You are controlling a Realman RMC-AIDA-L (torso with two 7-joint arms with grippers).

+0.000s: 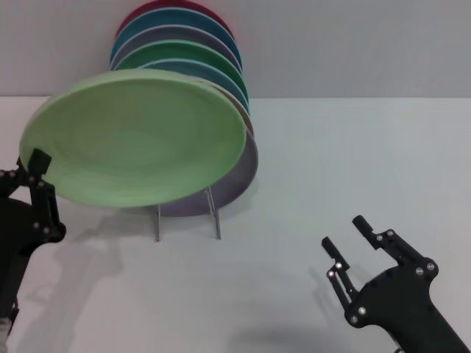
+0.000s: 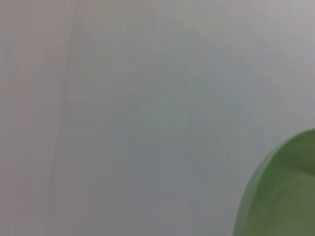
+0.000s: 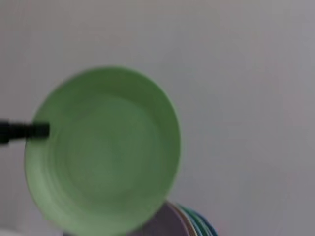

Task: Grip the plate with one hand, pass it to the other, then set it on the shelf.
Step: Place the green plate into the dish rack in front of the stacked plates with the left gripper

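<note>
Currently left gripper [image 1: 35, 168] clamps plate [image 1: 140, 140], right gripper [image 1: 344, 243] spread.

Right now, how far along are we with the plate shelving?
Done: the left gripper has the plate gripped by its rim and lifted, close in front of the shelf. In hand: the carry. Left: setting the plate on the shelf.
</note>
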